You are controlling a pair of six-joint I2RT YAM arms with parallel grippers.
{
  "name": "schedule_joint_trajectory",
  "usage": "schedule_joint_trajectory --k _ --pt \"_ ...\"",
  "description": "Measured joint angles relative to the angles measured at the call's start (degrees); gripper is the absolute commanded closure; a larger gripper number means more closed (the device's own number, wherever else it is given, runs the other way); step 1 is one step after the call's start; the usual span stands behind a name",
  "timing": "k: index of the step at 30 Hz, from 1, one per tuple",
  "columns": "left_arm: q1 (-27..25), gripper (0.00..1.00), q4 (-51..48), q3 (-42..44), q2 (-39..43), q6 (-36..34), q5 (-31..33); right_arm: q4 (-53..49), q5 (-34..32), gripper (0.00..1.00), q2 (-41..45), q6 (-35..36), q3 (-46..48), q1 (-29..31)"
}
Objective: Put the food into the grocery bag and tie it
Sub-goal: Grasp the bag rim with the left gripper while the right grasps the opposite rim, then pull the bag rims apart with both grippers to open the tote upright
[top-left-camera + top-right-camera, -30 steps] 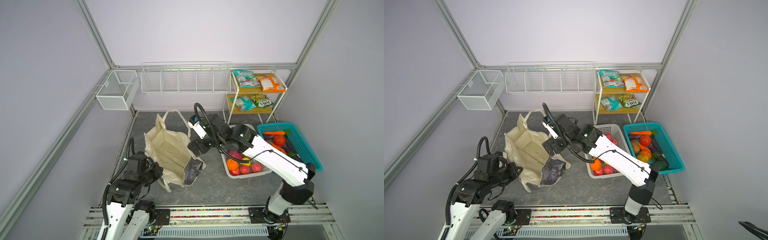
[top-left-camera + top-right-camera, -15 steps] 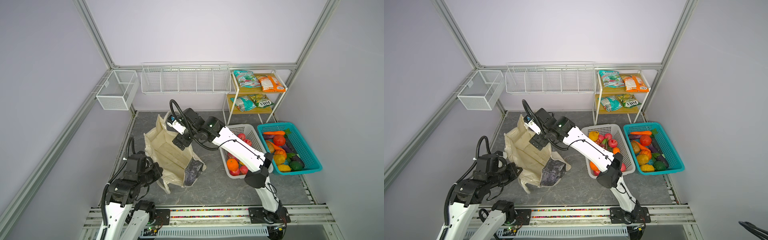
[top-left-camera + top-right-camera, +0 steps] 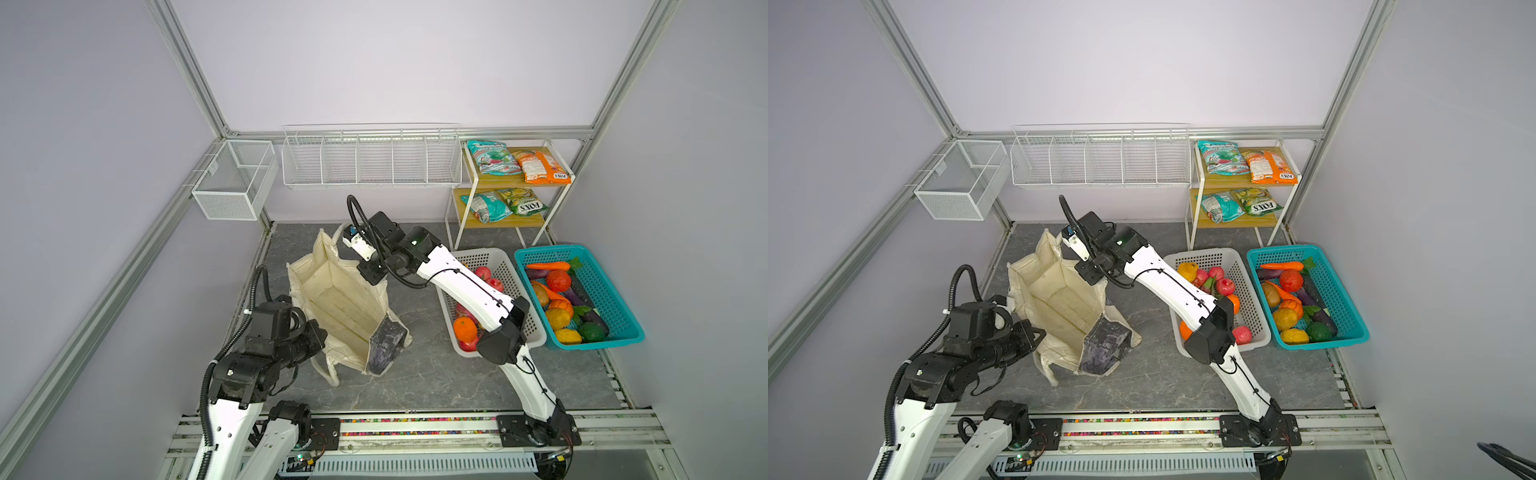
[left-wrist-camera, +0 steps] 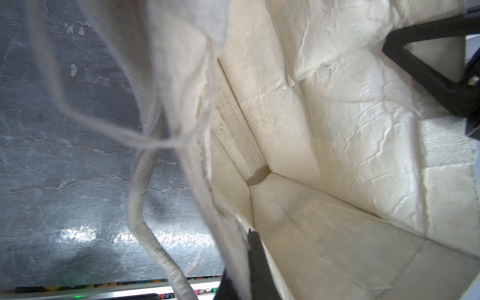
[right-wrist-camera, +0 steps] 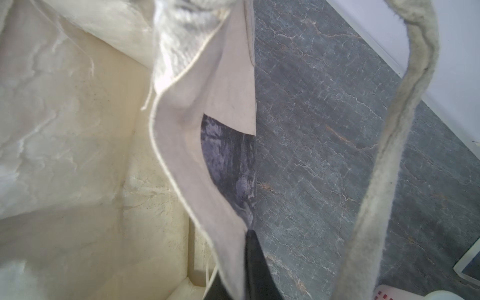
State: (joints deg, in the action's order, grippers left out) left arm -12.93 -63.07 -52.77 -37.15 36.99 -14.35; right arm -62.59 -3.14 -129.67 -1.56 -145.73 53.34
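My left gripper [image 3: 319, 333] is clamped on the near rim of the grocery bag [image 3: 345, 307], which stands open on the floor [image 3: 432, 374]. Beyond it, my right gripper [image 3: 371, 275] pinches the far rim — the large orange [image 3: 464, 328] rests in the white basket [image 3: 511, 276].

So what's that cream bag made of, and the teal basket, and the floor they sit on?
The bag looks like matte woven canvas: it creases, sags, and its handle is fuzzy cord. The teal basket is probably moulded plastic, with a regular grid of holes. The floor looks like dark veined stone, though it could be a printed mat.
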Motion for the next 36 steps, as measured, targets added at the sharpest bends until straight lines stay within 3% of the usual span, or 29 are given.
schedule_joint_trajectory --k 3,7,14,22,34,36 --pt "0.0 1.0 -0.09 -1.75 0.02 -0.2 1.03 1.36 -3.5 0.93 6.97 -3.23 8.79 0.94" --pt "-0.02 1.0 -0.81 -6.88 -2.21 -2.67 3.23 3.78 -11.17 0.93 22.75 -8.11 26.01 3.02" --pt "-0.22 1.0 -0.79 -15.67 -12.02 -9.33 5.42 7.63 -21.38 0.93 38.77 -14.84 40.13 2.93" --pt "-0.42 1.0 0.37 -15.93 -18.1 -11.34 3.41 9.57 -22.95 0.91 38.53 -17.86 46.23 2.91" --pt "-3.21 1.0 3.15 -13.73 -18.67 -10.64 3.06 12.96 -21.03 0.9 38.12 -20.72 53.44 1.97" --pt "-3.21 0.9 3.61 -12.57 -18.67 -10.23 3.65 13.44 -20.79 0.9 38.12 -21.2 54.8 1.86"
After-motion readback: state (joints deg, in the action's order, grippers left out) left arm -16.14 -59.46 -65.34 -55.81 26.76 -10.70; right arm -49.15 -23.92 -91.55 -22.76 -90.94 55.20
